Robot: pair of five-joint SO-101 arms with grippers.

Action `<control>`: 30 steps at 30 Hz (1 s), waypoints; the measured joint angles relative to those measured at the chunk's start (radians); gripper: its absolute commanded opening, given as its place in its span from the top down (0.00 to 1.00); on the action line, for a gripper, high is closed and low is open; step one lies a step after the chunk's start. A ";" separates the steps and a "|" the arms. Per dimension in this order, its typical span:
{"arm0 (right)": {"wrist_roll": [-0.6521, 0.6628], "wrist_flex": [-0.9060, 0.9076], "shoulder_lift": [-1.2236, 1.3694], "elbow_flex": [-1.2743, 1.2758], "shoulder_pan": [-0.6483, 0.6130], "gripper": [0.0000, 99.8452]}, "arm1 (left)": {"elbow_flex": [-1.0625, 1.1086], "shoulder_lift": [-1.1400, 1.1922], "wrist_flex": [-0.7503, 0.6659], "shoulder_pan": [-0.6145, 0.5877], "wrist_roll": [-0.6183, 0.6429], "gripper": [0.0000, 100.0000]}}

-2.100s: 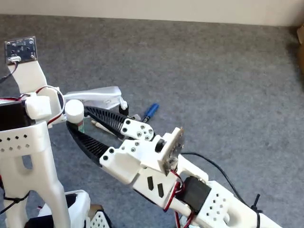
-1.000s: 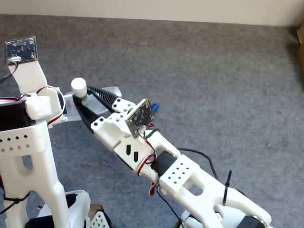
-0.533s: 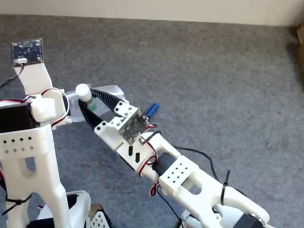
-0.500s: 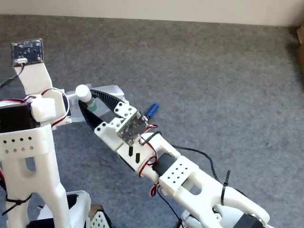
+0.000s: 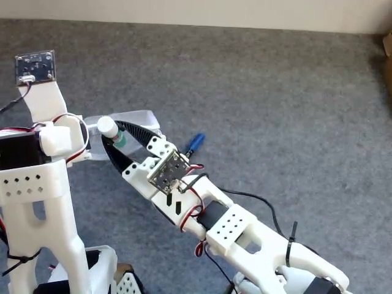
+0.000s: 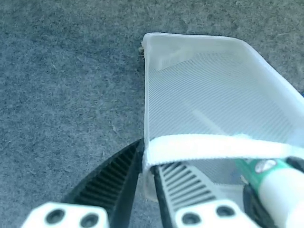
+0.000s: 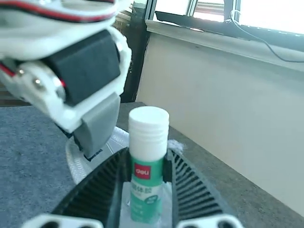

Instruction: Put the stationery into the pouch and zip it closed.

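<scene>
My left gripper [image 6: 148, 159] is shut on the rim of the translucent white mesh pouch [image 6: 209, 99], holding its mouth up off the carpet. In the high view the pouch [image 5: 131, 116] juts out beside the left arm [image 5: 43, 153]. My right gripper [image 5: 113, 131] is shut on a glue stick [image 5: 109, 127] with a white cap and green body, held tilted right at the pouch's mouth. In the right wrist view the glue stick [image 7: 147, 142] stands between my black fingers, cap pointing away. Its green end [image 6: 273, 183] shows at the pouch's opening. A blue pen [image 5: 195, 142] lies on the carpet.
Everything sits on grey carpet [image 5: 282, 92], with wide free room to the right and at the back. The left arm's white tower fills the near left. A pale wall [image 7: 228, 109] stands behind the work area.
My right gripper kept hold of the glue stick, lowered it, and carried it over to the pouch's mouth. In the last half second it dipped slightly lower.
</scene>
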 measured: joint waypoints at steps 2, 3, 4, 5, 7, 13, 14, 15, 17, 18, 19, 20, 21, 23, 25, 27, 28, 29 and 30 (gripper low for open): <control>0.000 0.000 0.002 0.000 0.000 0.84 | 0.000 0.000 0.000 0.000 0.000 0.99; 0.002 0.000 0.003 0.000 -0.002 0.83 | 0.000 0.000 0.000 0.000 0.000 0.99; 0.002 0.000 0.008 0.002 -0.005 0.83 | 0.000 0.000 0.000 0.000 0.000 0.99; 0.002 0.000 0.009 0.002 -0.008 0.83 | 0.000 0.002 0.000 0.000 0.000 0.99; 0.002 0.000 0.009 0.002 -0.011 0.83 | 0.000 0.003 -0.002 0.002 0.002 0.99; 0.003 0.003 0.011 0.005 -0.011 0.83 | 0.000 0.008 -0.002 0.002 0.002 0.99; 0.003 0.003 0.011 0.005 -0.011 0.83 | 0.000 0.009 -0.002 0.002 0.002 0.99; 0.003 0.003 0.011 0.006 -0.011 0.83 | 0.000 0.011 -0.002 0.002 0.002 0.99; 0.003 0.000 0.008 0.021 -0.011 0.83 | 0.000 0.011 -0.002 0.002 0.002 0.99; 0.003 0.000 0.005 0.026 -0.011 0.83 | 0.000 0.011 -0.002 0.002 0.002 0.99; 0.003 0.000 0.003 0.028 -0.011 0.83 | 0.000 0.011 -0.002 0.002 0.002 0.99; 0.003 0.000 0.003 0.028 -0.011 0.83 | 0.006 0.011 -0.002 0.002 0.002 0.99; 0.003 0.000 0.003 0.028 -0.011 0.83 | 0.012 0.006 -0.002 0.002 0.002 0.99; 0.003 0.000 0.003 0.028 -0.011 0.83 | 0.015 0.003 -0.002 0.002 0.002 0.99; 0.003 0.008 -0.026 0.035 -0.011 0.83 | 0.017 0.003 -0.002 0.002 0.002 0.99; 0.002 0.008 -0.083 0.075 -0.006 0.83 | 0.017 0.005 -0.002 0.000 0.002 0.99; 0.002 0.009 -0.120 0.098 -0.005 0.83 | 0.017 0.006 -0.002 0.000 0.002 0.99; 0.002 0.018 -0.160 0.110 -0.005 0.83 | 0.017 0.006 -0.002 0.000 0.002 0.99; 0.002 0.043 -0.203 0.117 -0.008 0.83 | 0.017 0.006 -0.002 0.000 0.002 0.99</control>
